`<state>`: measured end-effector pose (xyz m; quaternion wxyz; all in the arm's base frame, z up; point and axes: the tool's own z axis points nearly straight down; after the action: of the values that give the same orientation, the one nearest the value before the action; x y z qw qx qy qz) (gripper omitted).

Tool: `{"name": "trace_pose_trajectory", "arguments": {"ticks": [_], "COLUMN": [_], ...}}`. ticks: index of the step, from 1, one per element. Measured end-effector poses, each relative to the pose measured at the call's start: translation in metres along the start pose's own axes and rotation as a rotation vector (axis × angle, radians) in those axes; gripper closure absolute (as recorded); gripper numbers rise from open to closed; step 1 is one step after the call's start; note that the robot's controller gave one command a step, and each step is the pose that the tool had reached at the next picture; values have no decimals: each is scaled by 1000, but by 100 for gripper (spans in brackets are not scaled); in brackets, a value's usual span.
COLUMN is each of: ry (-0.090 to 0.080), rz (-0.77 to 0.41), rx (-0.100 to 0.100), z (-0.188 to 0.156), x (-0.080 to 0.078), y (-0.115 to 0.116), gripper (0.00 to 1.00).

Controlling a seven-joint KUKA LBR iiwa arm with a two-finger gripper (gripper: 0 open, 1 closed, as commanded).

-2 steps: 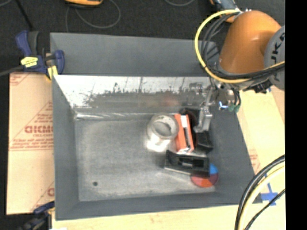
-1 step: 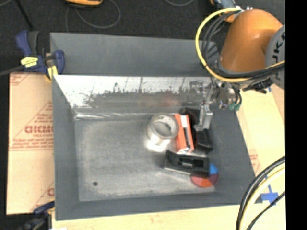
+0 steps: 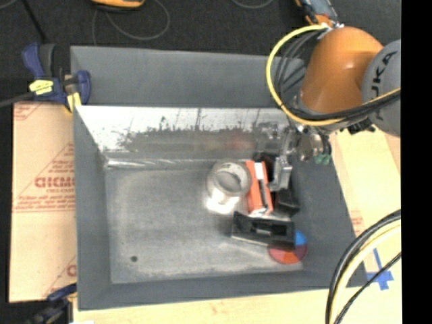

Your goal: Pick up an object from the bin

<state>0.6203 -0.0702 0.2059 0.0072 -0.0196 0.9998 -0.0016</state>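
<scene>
My gripper hangs low over the right part of the bin, right beside an orange and white flat item that stands on its edge there. To the left of that item a clear plastic cup lies on its side. A black oblong tool lies just in front of the gripper. A red disc with a small blue piece on it rests at the tool's right end. Whether the gripper touches the orange item cannot be made out.
The things sit clustered in the bin's right half, close to its sloping right wall. The arm with its orange cover and yellow cable loops comes in over the bin's back right corner. The left half of the bin floor is bare metal.
</scene>
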Motion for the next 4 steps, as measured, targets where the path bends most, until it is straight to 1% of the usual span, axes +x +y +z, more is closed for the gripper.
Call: {"name": "trace_pose_trajectory", "arguments": {"ticks": [1,2,3,4], "ry": [3,25,-1,5], "rz": [-17,11,39,63], "rx": [-1,-5,-3,-4], "z": [17,39,58,117], "x": [2,15,23,23], "y": [2,30,49,27], "gripper": [0,0,0,0]}}
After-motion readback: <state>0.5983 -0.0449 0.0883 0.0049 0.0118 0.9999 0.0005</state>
